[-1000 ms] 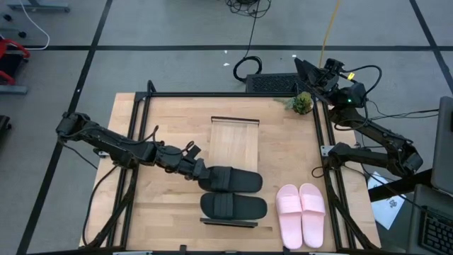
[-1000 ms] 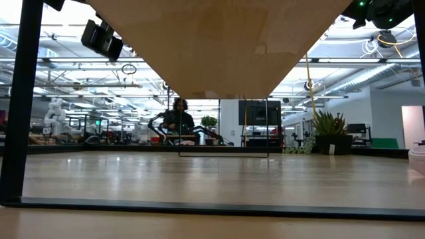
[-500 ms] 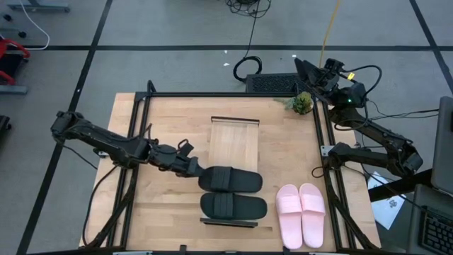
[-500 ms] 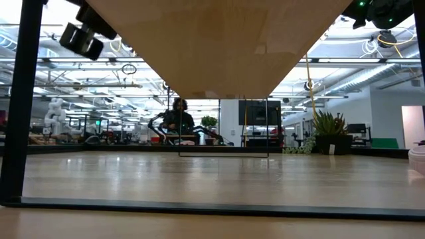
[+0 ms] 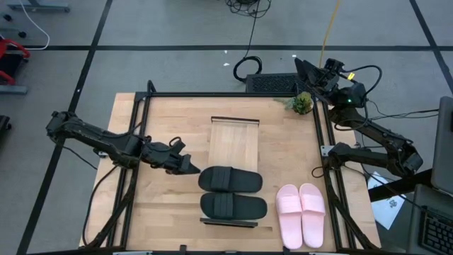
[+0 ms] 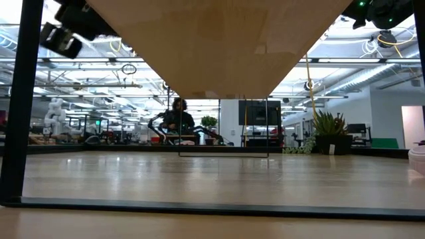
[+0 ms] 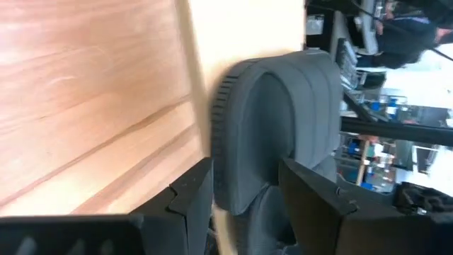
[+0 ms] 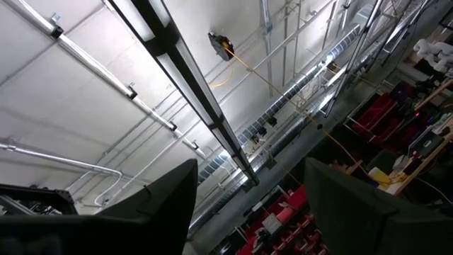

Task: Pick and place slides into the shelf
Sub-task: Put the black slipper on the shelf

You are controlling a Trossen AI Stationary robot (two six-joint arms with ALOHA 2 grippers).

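Note:
Two black slides lie side by side across the shelf [image 5: 233, 142], a light-wood slatted board in the middle of the table: one [image 5: 230, 179] farther in, one [image 5: 233, 207] near the shelf's near end. The pink pair [image 5: 301, 212] rests sole-down on the table, right of the shelf. My left gripper [image 5: 190, 167] is open, just left of the farther black slide's end, clear of it. In the left wrist view this slide [image 7: 276, 120] fills the space ahead of my left gripper [image 7: 244, 205]. My right gripper [image 5: 311, 71] waits open beyond the table's far right corner.
A small potted plant [image 5: 302, 103] stands at the table's far right corner. A black frame [image 5: 145, 113] runs along the table's edges. The shelf's far half is bare wood. The low view shows one pink slide [image 6: 418, 159] at its right edge and a person far behind the table.
My left gripper has drawn back from the farther black slide's left end toward the table's left edge, moving left in the low view. Both black slides have stayed where they were on the shelf.

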